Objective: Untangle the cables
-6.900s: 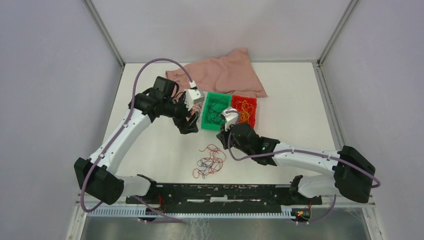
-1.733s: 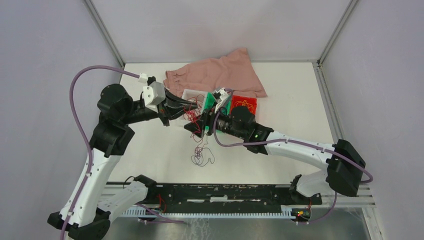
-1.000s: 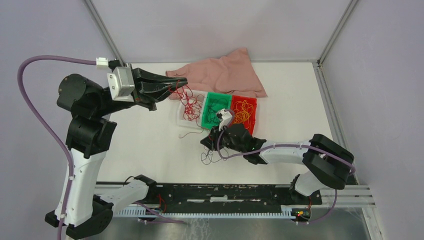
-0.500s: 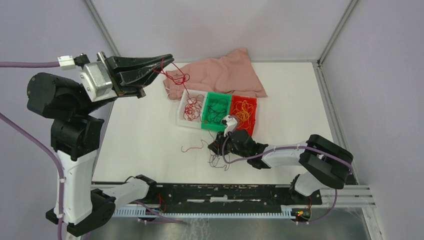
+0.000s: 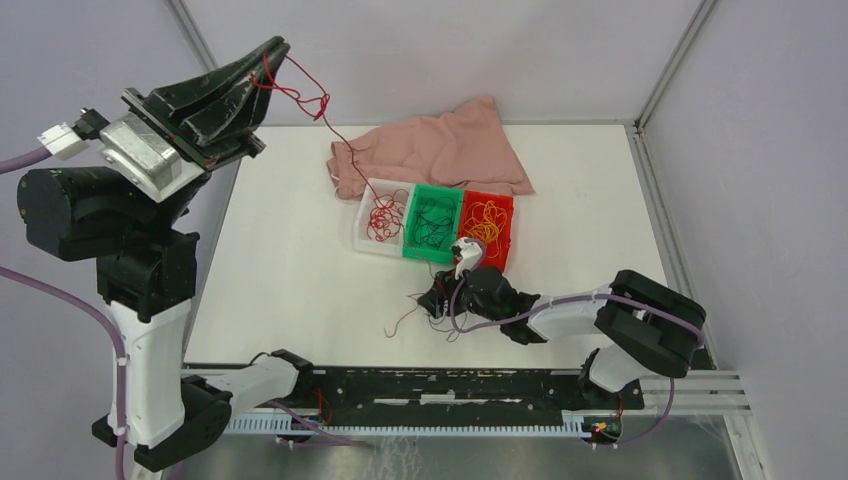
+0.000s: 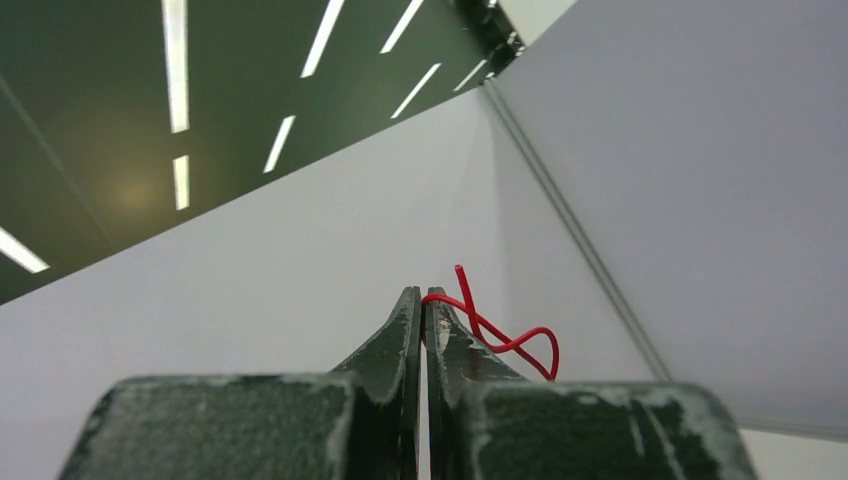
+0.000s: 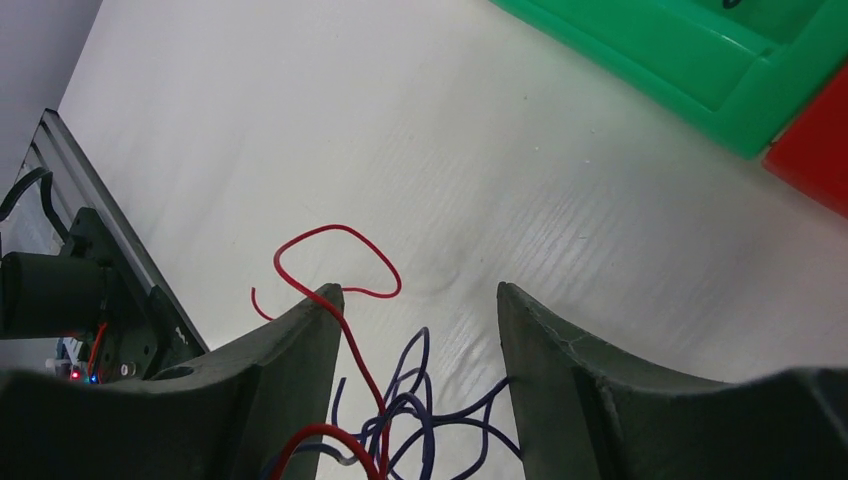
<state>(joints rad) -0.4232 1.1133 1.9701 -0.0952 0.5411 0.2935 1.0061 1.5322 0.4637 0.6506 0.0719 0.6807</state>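
Note:
High at the upper left, my left gripper [image 5: 268, 52] is shut on the end of a red cable [image 5: 311, 100], which hangs in loops down toward the pink cloth. The left wrist view shows that red cable [image 6: 503, 337] pinched at the tips of the left gripper [image 6: 422, 300]. My right gripper [image 5: 436, 300] sits low on the table in front of the bins. It is open over a small clump of dark blue and red cables [image 5: 428, 314]. In the right wrist view those cables [image 7: 420, 405] lie between the spread fingers of the right gripper [image 7: 420, 300], and none is pinched.
Three bins stand side by side mid-table: a clear bin [image 5: 362, 226] with red cables, a green bin [image 5: 412, 222] with dark cables, and a red bin [image 5: 507, 232] with orange cables. A pink cloth [image 5: 450, 150] lies behind them. The green bin [image 7: 680, 60] is close ahead of the right gripper.
My left arm has risen higher and further left, drawing the red cable up and away from the clump. The right gripper has opened over the remaining cables on the table.

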